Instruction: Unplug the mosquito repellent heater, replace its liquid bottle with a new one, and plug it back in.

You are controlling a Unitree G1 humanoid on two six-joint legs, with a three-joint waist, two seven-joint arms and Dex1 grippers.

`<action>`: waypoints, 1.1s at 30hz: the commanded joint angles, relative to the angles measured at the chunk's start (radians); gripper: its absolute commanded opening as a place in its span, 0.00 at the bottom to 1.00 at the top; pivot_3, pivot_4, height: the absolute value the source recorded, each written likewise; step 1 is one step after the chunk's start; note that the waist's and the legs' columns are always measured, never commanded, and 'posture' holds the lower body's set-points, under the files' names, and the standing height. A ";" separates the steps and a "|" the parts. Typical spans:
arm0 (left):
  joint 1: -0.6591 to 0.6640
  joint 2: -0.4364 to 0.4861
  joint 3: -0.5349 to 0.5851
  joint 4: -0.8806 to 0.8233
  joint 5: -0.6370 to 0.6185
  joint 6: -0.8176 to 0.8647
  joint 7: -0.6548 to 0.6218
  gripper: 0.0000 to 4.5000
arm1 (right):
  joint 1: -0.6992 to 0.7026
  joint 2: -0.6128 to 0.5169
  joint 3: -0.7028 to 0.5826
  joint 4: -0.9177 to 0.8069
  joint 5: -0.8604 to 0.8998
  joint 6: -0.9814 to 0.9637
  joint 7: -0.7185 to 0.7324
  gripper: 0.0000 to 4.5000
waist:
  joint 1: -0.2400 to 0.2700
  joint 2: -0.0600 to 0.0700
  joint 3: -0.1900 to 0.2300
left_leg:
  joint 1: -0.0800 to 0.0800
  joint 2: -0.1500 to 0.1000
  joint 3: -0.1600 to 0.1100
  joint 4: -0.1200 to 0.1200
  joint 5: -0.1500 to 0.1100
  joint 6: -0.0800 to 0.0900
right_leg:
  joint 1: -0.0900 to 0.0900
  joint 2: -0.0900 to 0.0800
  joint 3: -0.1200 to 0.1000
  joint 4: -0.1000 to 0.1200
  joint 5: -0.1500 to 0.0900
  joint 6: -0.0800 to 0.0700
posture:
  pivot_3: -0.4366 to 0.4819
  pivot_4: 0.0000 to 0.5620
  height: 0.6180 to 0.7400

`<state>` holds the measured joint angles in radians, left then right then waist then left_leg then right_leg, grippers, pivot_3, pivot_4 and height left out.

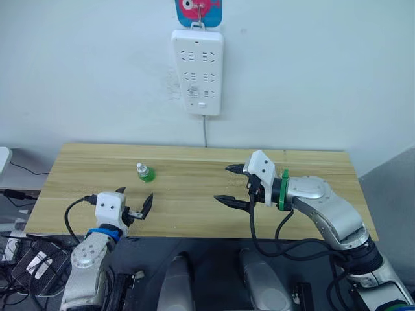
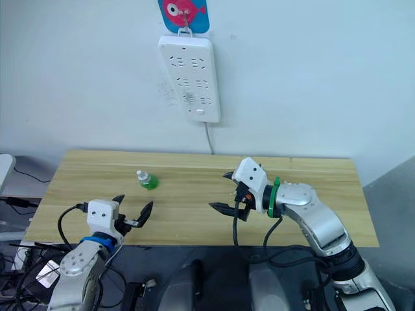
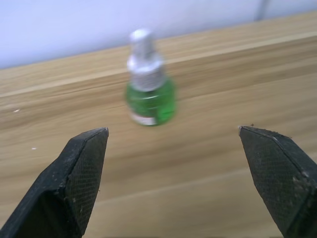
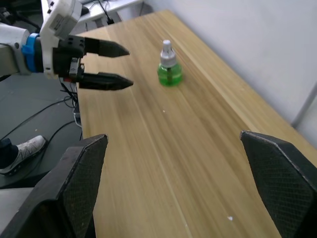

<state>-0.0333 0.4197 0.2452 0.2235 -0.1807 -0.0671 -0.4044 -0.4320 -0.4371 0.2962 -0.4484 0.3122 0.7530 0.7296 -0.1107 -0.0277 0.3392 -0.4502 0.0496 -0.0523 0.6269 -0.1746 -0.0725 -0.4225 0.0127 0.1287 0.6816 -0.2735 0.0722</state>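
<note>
A small bottle of green liquid (image 1: 145,172) with a silver cap stands upright on the wooden table (image 1: 311,162), left of the middle. My left gripper (image 1: 137,201) hovers open at the table's front edge, just in front of the bottle (image 3: 150,94), with nothing between its fingers. My right gripper (image 1: 224,184) is open over the middle of the table, pointing left toward the bottle (image 4: 169,67), well apart from it. The mosquito repellent heater is out of view.
A long white power strip (image 1: 197,71) hangs on the wall above the table's back edge, its cord running down behind the table. Cables lie on the floor at the left (image 1: 19,253).
</note>
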 commanded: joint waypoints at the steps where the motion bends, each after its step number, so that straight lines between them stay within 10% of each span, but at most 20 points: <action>1: -0.077 0.011 0.008 0.135 0.023 -0.073 0.011 1.00 | 0.016 0.000 -0.016 -0.123 0.060 0.099 -0.029 0.99 | 0.001 0.001 0.017 | 0.000 0.000 0.000 0.000 0.000 0.000 | 0.001 0.000 0.000 0.000 0.000 0.000 | 0.27 0.83 0.94; 17: -0.334 -0.020 -0.052 0.541 0.075 -0.268 -0.003 1.00 | 0.046 -0.039 -0.033 -0.236 0.138 0.233 -0.088 0.99 | -0.005 0.002 0.062 | -0.001 -0.001 0.001 -0.001 0.000 -0.001 | 0.000 -0.002 0.000 -0.001 -0.001 0.003 | 0.21 0.88 0.94; 25: -0.344 -0.010 -0.058 0.556 0.086 -0.301 0.001 0.49 | 0.057 -0.080 -0.035 -0.219 0.120 0.184 -0.077 1.00 | -0.008 0.001 0.062 | -0.001 -0.001 0.002 -0.002 0.000 -0.001 | -0.001 -0.002 0.001 -0.002 -0.001 0.003 | 0.22 0.83 0.94; 33: -0.339 0.015 -0.105 0.485 0.105 -0.350 -0.069 0.49 | 0.122 -0.140 -0.048 -0.252 0.122 0.078 -0.030 1.00 | -0.009 0.001 0.062 | -0.001 -0.001 0.002 -0.005 0.000 -0.002 | -0.001 -0.003 0.001 -0.004 -0.001 0.004 | 0.24 0.74 0.94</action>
<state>-0.3983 0.4256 0.1596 0.7612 -0.0827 -0.3945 -0.4361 -0.3188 -0.5718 0.2622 -0.6393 0.4195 0.8754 0.6771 -0.1201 -0.0267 0.4009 -0.4519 0.0481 -0.0501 0.6213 -0.1748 -0.0748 -0.4240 0.0093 0.1292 0.6779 -0.2750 0.0764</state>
